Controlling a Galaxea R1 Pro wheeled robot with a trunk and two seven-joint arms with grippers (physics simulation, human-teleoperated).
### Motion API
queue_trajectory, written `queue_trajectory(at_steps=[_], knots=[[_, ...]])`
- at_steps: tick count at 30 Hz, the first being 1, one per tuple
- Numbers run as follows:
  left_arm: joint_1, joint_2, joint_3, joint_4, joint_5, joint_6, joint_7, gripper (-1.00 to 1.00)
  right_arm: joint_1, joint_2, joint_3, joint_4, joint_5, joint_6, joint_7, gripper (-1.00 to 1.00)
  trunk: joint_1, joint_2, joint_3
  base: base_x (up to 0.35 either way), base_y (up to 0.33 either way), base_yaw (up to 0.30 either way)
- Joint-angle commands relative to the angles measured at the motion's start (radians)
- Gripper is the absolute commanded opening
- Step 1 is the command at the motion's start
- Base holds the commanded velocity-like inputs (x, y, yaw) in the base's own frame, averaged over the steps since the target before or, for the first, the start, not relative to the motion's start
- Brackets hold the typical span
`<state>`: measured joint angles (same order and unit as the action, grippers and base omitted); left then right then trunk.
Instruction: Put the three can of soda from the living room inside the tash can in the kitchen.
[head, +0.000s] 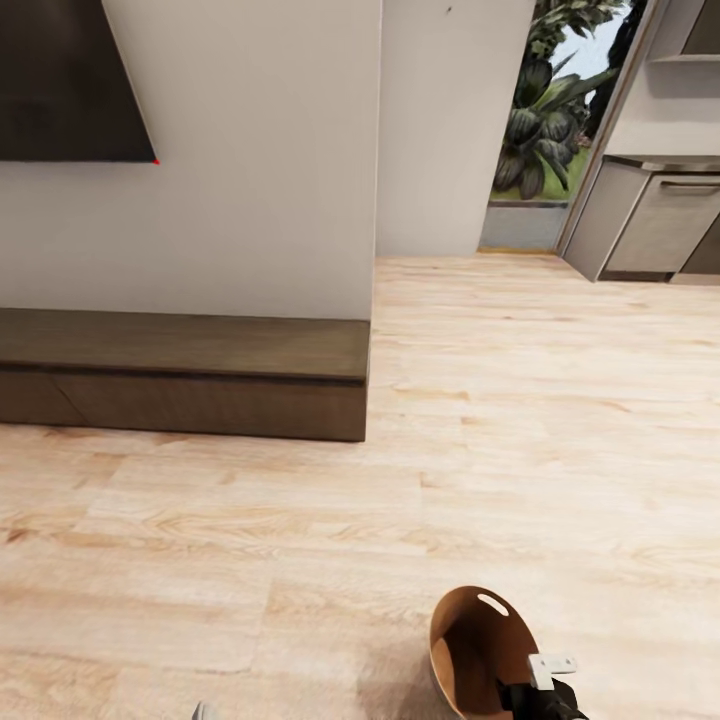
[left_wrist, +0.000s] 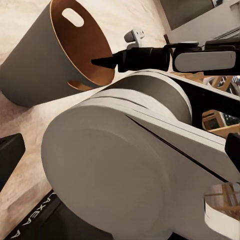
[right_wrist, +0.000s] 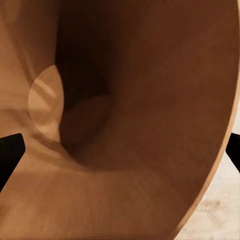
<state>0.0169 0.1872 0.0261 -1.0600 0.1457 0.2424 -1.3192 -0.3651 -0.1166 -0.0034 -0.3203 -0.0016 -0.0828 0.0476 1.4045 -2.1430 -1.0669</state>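
The tash can (head: 478, 640) hangs tilted just above the wood floor at the bottom of the head view, grey outside and glossy brown inside, with a slot near its rim. My right gripper (head: 522, 692) is open around its rim. In the left wrist view the tash can (left_wrist: 35, 65) is beside my trunk, and one black finger of the right gripper (left_wrist: 95, 61) reaches inside its mouth. The right wrist view looks down into the tash can (right_wrist: 150, 100) at its bare brown bottom, which holds no can of soda. My left gripper (left_wrist: 125, 150) has its fingers spread, holding nothing.
A low dark wooden console (head: 180, 370) runs along the white wall on the left, under a black panel (head: 60, 80). Past the wall corner, plank floor (head: 540, 400) leads to grey kitchen cabinets (head: 655, 220) and a glass opening with plants (head: 545, 120).
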Motion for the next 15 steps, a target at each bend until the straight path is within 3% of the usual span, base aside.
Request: queue_trajectory(at_steps=[1,15], knots=[[0.0,0.0,0.0,0.0,0.0,0.0,0.0,1.0,0.0,0.0,0.0,0.0,0.0,0.0,0.0,1.0,0.0,0.0,0.0,0.0,-0.103,0.0],[0.0,0.0,0.0,0.0,0.0,0.0,0.0,1.0,0.0,0.0,0.0,0.0,0.0,0.0,0.0,1.0,0.0,0.0,0.0,0.0,-0.03,0.0]])
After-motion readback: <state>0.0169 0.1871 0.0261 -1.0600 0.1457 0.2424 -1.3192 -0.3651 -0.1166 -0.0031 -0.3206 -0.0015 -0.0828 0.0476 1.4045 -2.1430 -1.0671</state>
